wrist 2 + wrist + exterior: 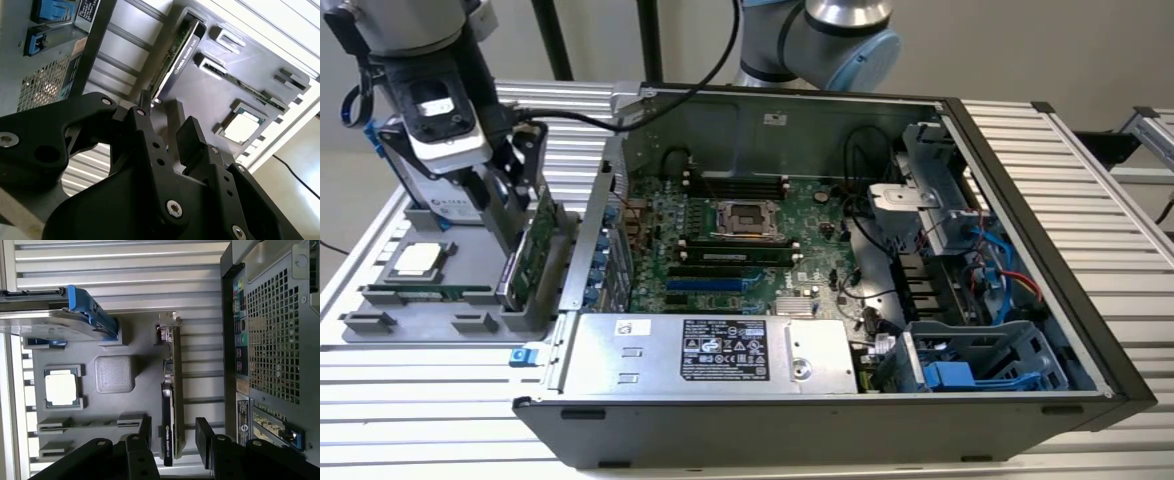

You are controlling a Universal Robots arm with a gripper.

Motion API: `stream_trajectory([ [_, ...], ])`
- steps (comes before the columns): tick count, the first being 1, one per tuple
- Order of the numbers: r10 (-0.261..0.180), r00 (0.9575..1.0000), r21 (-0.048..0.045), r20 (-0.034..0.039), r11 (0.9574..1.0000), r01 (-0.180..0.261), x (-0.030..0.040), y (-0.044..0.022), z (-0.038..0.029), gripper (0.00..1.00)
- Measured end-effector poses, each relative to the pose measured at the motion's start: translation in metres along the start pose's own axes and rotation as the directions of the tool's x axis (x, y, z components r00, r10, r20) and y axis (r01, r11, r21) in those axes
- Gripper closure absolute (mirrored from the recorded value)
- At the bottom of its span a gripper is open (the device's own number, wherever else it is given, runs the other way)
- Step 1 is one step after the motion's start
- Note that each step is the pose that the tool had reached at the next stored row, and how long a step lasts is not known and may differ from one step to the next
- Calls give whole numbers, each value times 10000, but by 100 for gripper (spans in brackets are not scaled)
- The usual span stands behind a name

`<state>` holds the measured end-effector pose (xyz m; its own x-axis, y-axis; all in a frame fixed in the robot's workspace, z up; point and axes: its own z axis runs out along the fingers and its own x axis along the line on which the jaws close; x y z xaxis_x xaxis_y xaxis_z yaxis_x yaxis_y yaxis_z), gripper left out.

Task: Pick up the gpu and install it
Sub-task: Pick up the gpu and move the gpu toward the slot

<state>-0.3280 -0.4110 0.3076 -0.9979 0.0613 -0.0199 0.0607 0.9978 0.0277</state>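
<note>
Pickup has barely begun: the gripper (175, 427), fingers apart, straddles the gpu (171, 375), which stands on edge in the grey parts tray (414, 330) at the exterior view's left. Nothing is gripped yet, and installing it in the computer case (787, 425) remains.

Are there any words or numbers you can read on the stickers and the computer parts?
White sticker on the power supply: the print is too small to read.
Writing on the edge of the gpu cooler: "NVIDIA QUADRO".
Stickers on the back of the computer case: too small to read.
So "NVIDIA QUADRO" is all I can read out for you.
</note>
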Motion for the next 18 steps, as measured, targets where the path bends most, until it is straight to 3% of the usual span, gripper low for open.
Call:
stream_trajectory([
  [18,68,10000,20,3,10000,-68,2,-7,118,0],
])
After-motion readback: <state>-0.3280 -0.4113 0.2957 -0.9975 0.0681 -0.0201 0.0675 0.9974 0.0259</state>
